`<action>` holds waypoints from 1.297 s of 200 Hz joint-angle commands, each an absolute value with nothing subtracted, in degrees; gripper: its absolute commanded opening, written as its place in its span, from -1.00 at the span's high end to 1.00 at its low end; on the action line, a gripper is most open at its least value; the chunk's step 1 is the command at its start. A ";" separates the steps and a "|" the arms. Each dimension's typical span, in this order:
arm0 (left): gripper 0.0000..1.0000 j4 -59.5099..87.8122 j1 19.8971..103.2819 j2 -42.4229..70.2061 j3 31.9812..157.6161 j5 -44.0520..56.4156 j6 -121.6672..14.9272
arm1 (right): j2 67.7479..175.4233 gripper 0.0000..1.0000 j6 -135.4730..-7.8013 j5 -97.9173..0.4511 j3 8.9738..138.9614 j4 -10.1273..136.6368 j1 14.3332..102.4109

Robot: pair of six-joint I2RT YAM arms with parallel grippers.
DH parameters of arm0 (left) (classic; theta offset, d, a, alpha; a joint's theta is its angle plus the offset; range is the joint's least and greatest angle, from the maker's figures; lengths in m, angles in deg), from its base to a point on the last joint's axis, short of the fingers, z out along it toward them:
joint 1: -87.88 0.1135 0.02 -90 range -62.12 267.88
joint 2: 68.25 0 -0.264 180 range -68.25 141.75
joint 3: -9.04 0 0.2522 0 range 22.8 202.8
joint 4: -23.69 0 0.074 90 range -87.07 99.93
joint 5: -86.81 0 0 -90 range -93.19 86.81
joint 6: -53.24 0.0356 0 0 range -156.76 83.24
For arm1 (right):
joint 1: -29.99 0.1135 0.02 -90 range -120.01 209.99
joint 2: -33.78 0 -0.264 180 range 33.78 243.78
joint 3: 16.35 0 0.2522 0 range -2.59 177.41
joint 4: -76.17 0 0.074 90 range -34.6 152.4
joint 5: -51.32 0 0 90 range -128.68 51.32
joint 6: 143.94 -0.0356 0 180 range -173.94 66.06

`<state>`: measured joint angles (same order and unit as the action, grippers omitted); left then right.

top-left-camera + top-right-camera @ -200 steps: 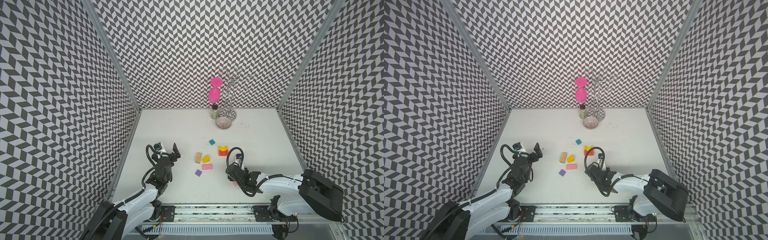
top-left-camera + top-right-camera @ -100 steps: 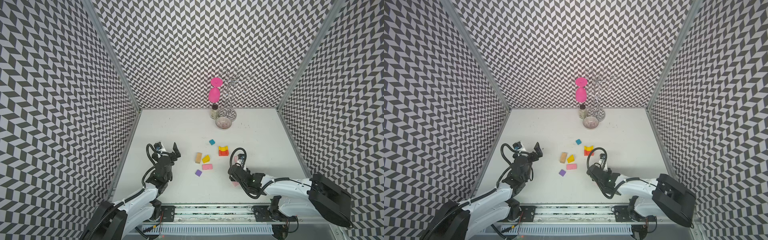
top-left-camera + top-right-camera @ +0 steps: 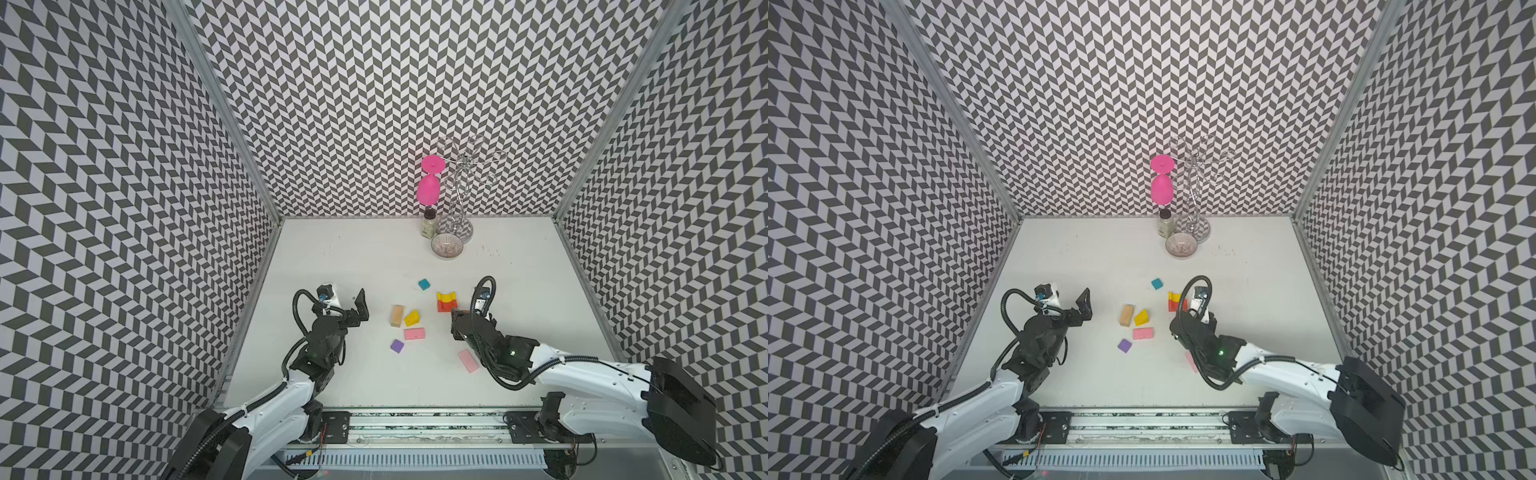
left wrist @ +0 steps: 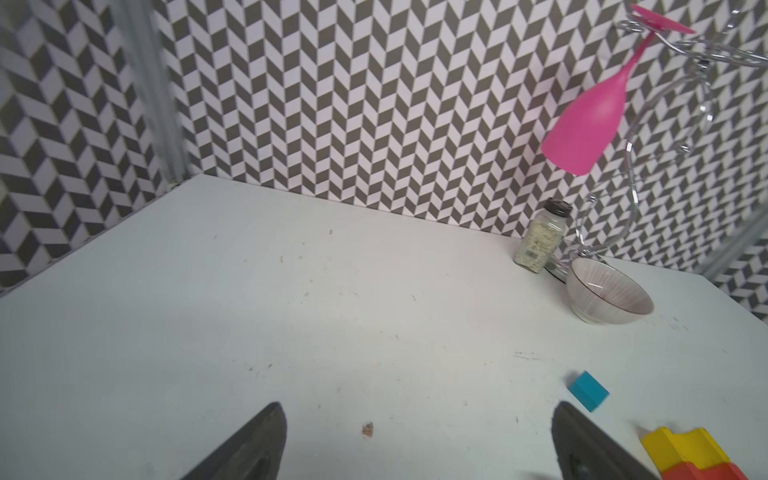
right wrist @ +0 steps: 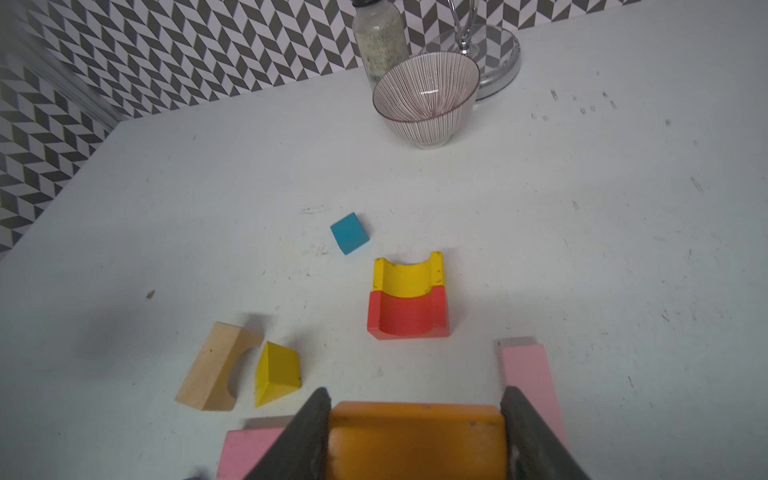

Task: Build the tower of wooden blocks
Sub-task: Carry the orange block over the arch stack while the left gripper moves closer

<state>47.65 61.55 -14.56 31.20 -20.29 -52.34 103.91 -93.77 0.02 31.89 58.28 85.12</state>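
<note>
Over the white tabletop (image 3: 374,266), the left tool (image 4: 415,409) hangs wide and empty; the right tool (image 5: 415,398) clamps 1 orange wooden block (image 5: 415,444) by its sides, probably for stacking at the touching red and yellow wooden arch blocks (image 5: 409,316).

white table (image 3: 353,257): loose blocks (image 3: 414,333), ribbed bowl (image 3: 447,246), spice jar (image 3: 429,224), wire rack (image 3: 464,229).

A robotics lab test cell: chevron-patterned walls (image 3: 374,83) box in a white table (image 3: 374,257); a left arm (image 3: 286,395) and right arm (image 3: 582,370) mount on a near-edge rail (image 3: 415,417).
</note>
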 commanded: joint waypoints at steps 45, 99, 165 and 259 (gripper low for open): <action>-0.99 52.47 61.47 -10.08 32.53 -1.46 -46.57 | 116.53 0.12 -86.72 -4.13 43.02 62.24 80.65; -1.00 52.75 59.54 -6.58 34.02 1.57 -44.12 | 123.17 0.12 -86.92 -5.72 47.60 61.18 78.13; -1.00 50.98 55.99 -1.97 37.04 -3.57 -42.27 | 129.91 0.12 -86.29 -6.84 51.65 59.90 74.79; -1.00 50.50 55.45 -1.21 37.55 -5.29 -42.38 | 133.67 0.11 -85.14 -10.37 53.36 58.44 72.02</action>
<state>50.57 55.98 -1.90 35.75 -4.01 -42.81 133.35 -85.79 -9.29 53.51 56.60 73.06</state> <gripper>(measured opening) 0.998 0.582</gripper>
